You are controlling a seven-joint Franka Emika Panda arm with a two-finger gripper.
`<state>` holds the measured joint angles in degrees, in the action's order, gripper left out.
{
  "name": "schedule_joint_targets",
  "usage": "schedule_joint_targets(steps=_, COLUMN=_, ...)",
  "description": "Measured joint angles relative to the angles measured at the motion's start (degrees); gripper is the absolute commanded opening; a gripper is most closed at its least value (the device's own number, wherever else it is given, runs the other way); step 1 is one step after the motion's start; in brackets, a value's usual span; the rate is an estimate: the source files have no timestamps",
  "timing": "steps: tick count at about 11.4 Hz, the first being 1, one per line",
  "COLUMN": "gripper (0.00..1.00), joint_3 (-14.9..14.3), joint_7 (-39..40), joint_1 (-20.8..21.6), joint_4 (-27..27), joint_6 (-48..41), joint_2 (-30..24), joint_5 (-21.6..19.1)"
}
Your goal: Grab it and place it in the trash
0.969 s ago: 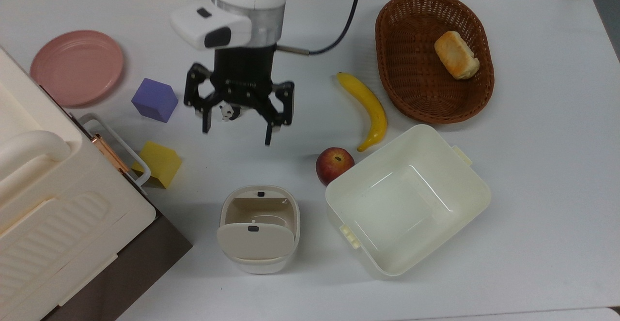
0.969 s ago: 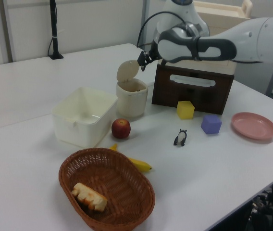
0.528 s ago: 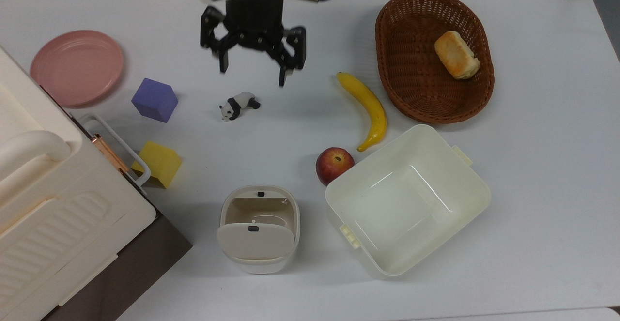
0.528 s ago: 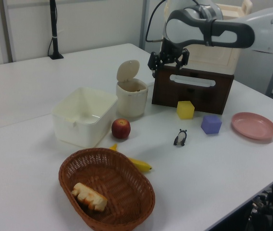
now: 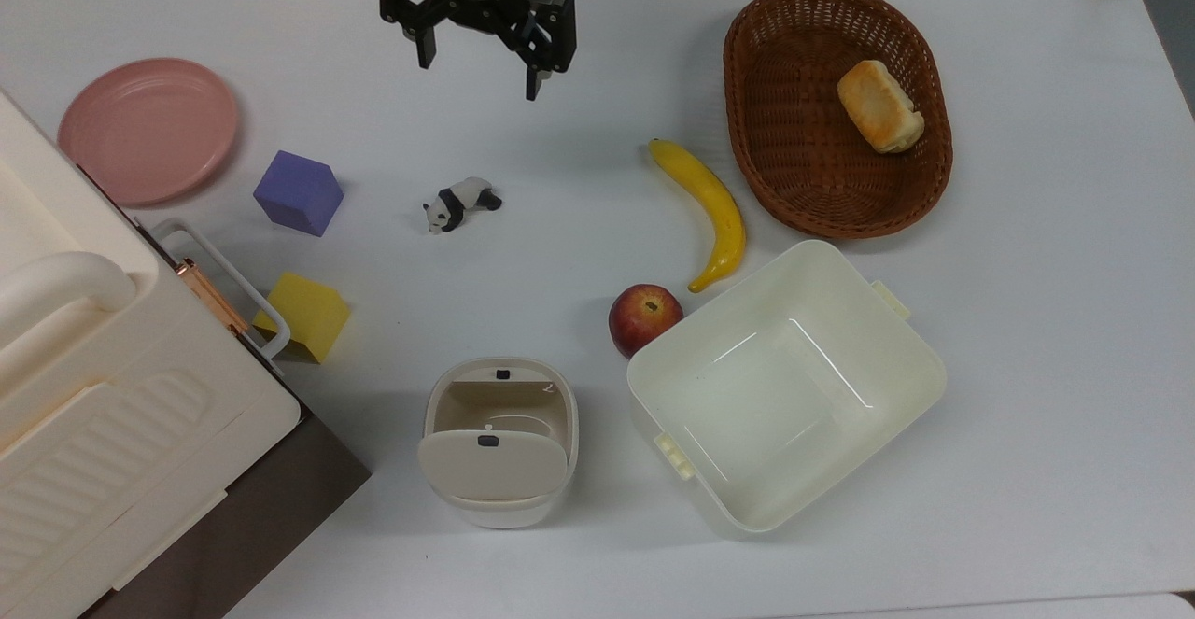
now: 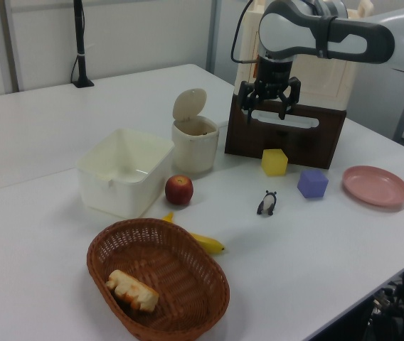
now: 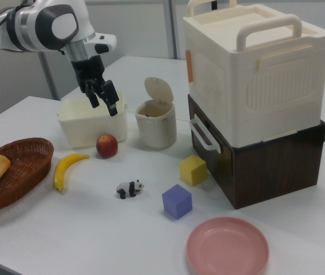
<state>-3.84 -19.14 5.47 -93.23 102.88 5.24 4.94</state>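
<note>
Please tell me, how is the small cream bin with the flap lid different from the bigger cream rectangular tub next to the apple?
The small cream-white bin has a swing flap lid, tipped open; the larger cream rectangular tub has no lid. The bin is narrower and stands taller; the tub is wider and lower. The tub has side tabs, and the bin bears small black marks. Both are cream, rounded and open-topped, and stand on the white table.

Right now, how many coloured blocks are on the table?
2. The purple block sits near the pink plate; the yellow block sits beside the stacked boxes. More could hide behind those.
</note>
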Motion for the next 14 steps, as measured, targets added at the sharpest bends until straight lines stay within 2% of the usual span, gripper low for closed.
schedule_joint_targets(steps=3, gripper=1.0, joint_3=-1.8, joint_7=6.06, joint_1=-0.12, joint_4=-0.45, joint_6=-4.44, joint_2=-2.03, joint_5=-0.47)
schedule_joint_targets(steps=7, gripper=1.0, joint_3=-1.73, joint_7=9.38, joint_1=-2.87, joint_4=0.0, joint_6=-9.36, joint_2=-3.66, joint_5=-1.11)
schedule_joint_targets(steps=9, gripper=1.0, joint_3=-1.41, joint_7=18.86, joint_1=-3.16, joint_4=0.02, joint_6=-9.47, joint_2=-3.68, joint_5=-1.11)
schedule_joint_targets(steps=10, gripper=1.0, joint_3=-1.4, joint_7=20.96, joint_1=-3.18, joint_4=0.01, joint_6=-9.53, joint_2=-3.66, joint_5=-1.18)
schedule_joint_targets(steps=14, gripper=1.0, joint_3=-1.17, joint_7=21.17, joint_1=-3.18, joint_4=0.01, joint_6=-9.54, joint_2=-3.61, joint_5=-1.21)
